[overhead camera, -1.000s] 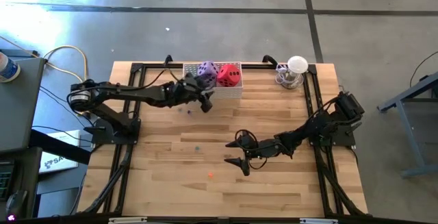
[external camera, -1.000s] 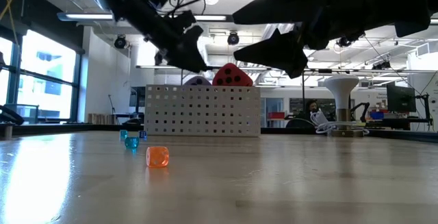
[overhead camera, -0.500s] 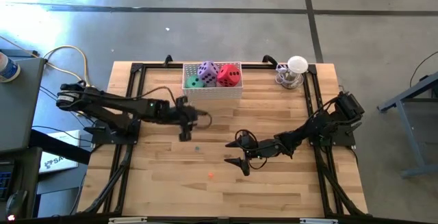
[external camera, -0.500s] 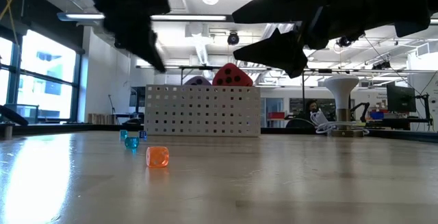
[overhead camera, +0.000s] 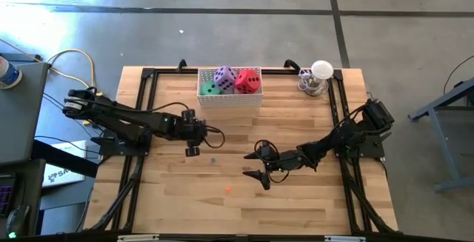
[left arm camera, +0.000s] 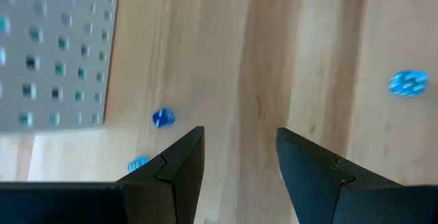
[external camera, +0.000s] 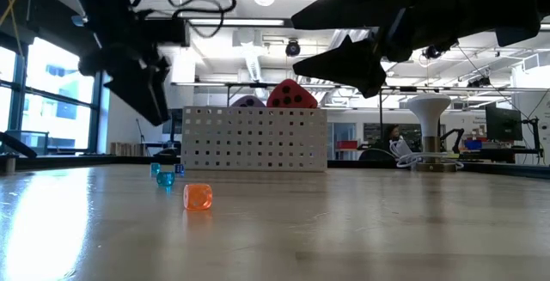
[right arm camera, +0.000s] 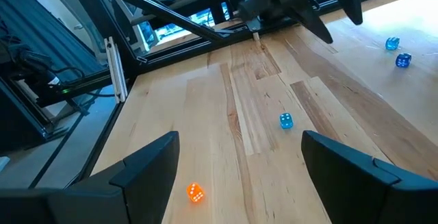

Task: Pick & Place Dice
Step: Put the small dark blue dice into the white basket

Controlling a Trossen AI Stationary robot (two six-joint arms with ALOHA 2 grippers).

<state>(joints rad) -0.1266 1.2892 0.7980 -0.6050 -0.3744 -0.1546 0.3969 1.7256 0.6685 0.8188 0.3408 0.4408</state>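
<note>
A white perforated basket (overhead camera: 229, 96) stands at the table's far edge. In it lie the purple die (overhead camera: 224, 75), the green die (overhead camera: 211, 88) and the red die (overhead camera: 249, 81); the pink die does not show. In the low view the red die (external camera: 290, 94) pokes above the basket wall (external camera: 255, 137). My left gripper (overhead camera: 191, 147) is open, left of and nearer than the basket, over bare wood (left arm camera: 239, 142). My right gripper (overhead camera: 259, 164) hovers open at mid-table (right arm camera: 239, 155), holding nothing.
Tiny coloured dice lie on the wood: an orange one (external camera: 198, 197) (right arm camera: 195, 192) and blue ones (right arm camera: 285, 120) (left arm camera: 163, 118) (left arm camera: 408, 83). A white lamp-like stand (overhead camera: 318, 75) sits at the far right corner. Black frame rails (overhead camera: 144, 123) run along the table's sides.
My left gripper has drawn back from the basket's near wall, moving toward the table's near and left edges, and has come lower. The green die, covered by the gripper a second ago, now shows lying in the basket. My right arm has kept still.
</note>
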